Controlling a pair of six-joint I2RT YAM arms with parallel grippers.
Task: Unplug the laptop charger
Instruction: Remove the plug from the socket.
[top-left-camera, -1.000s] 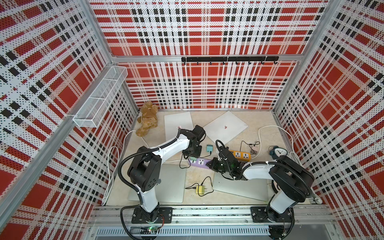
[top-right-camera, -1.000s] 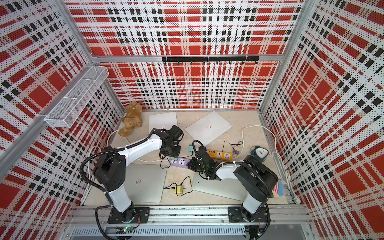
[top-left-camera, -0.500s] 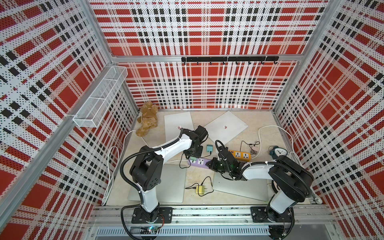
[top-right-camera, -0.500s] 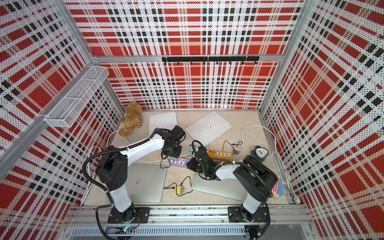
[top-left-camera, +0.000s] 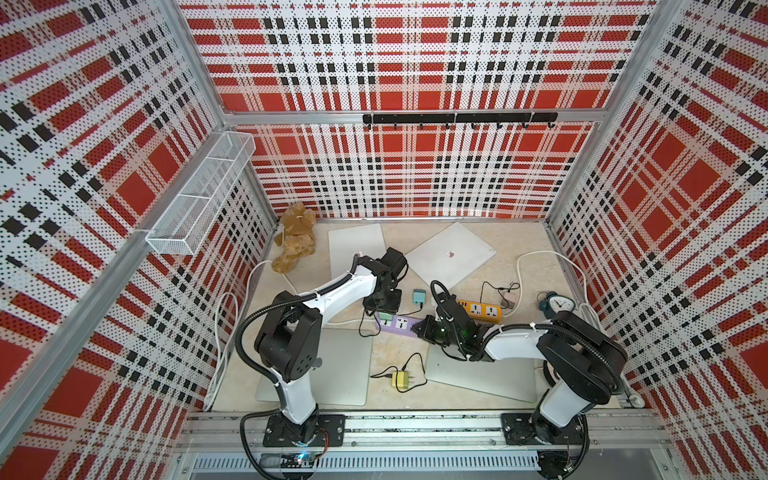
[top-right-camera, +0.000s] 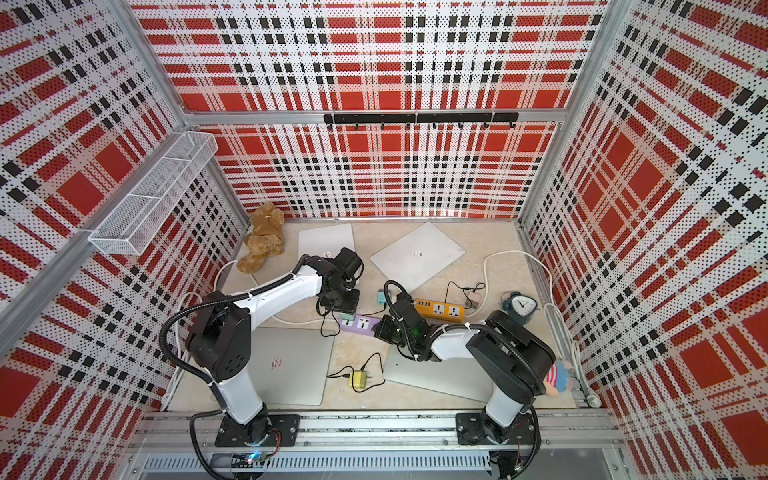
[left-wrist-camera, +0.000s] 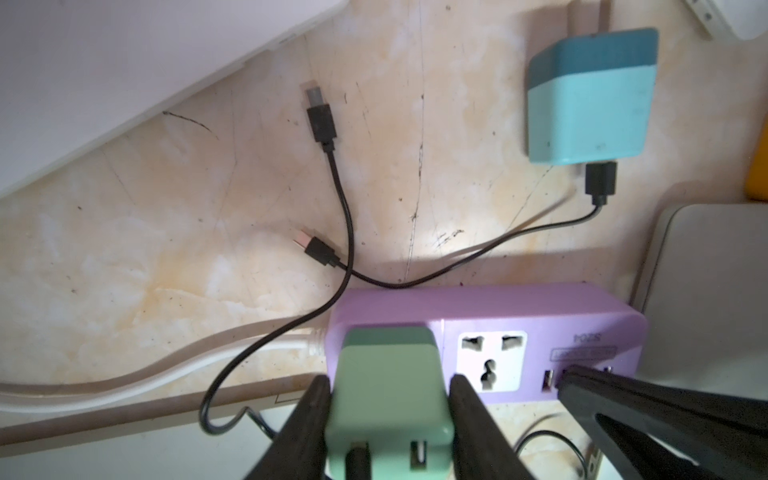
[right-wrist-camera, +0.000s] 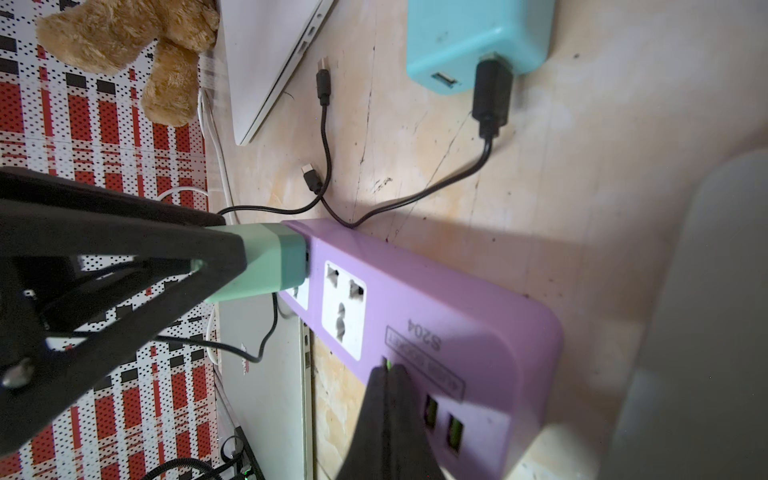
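Barely any shift since a second ago: pale-green two-tone charger (left-wrist-camera: 386, 357) sits in the end socket of the purple power strip (left-wrist-camera: 540, 307), pinched at middling width between the left gripper (left-wrist-camera: 389, 384) fingers, while the right gripper (right-wrist-camera: 388, 374), fully closed, presses its tips on the strip's top.

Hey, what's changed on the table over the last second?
Nothing has visibly moved. The left end effector stays clamped on the green charger, which still sits in the purple power strip. The shut right end effector keeps its tips resting on that strip.
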